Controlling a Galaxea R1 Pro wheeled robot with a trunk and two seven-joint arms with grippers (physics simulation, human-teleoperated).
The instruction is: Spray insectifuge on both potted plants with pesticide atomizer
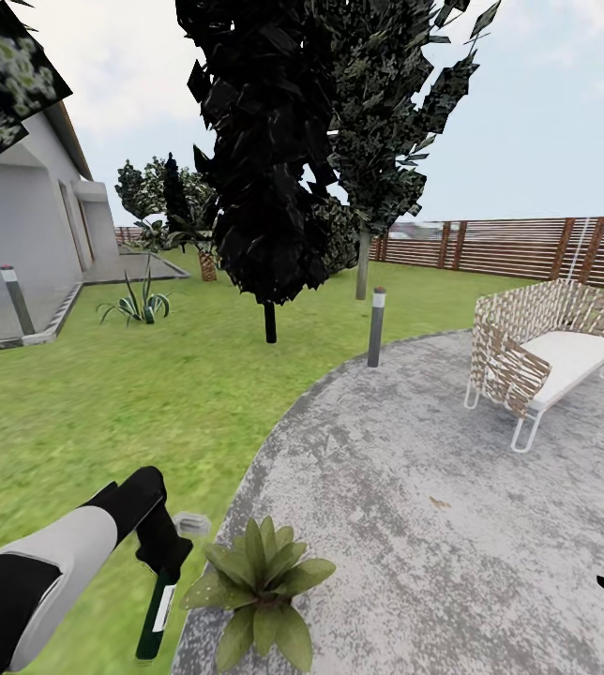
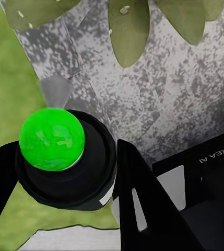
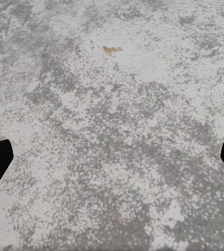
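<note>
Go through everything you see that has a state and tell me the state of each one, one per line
pesticide atomizer: off the ground, clamped in the left gripper, hanging down
left gripper: shut on the atomizer, beside the plant
right gripper: open, nothing between its fingers, over the paved patio
potted plant: upright at the patio's edge

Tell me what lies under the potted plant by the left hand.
The potted plant sits on the grey paved patio at its edge beside the lawn. Its leaves cover the base, so no pot shows.
</note>
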